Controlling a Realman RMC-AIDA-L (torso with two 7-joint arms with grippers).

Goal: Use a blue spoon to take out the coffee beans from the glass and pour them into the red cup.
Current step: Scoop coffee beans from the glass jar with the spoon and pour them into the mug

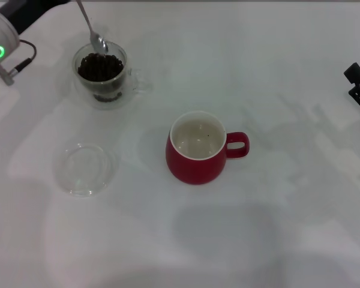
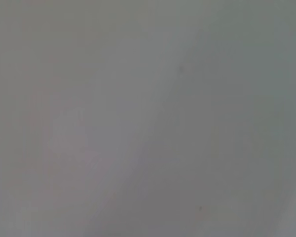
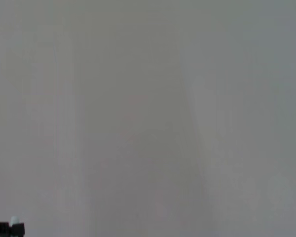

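Observation:
The glass (image 1: 105,75) stands at the far left of the table, filled with dark coffee beans (image 1: 99,67). The blue spoon (image 1: 98,41) shows only its metal bowl and thin neck. The bowl hangs tilted just over the beans at the glass's far rim, and the neck runs up out of the picture. My left arm (image 1: 3,42) reaches in at the far left corner, its fingertips out of view. The red cup (image 1: 197,150) stands mid-table, handle to the right, white inside. My right gripper (image 1: 359,87) sits at the right edge, far from everything.
A shallow clear round dish (image 1: 84,169) lies on the white table (image 1: 276,210) left of the red cup, nearer than the glass. Both wrist views show only plain pale surface, but for a black bit in the right one's bottom left corner.

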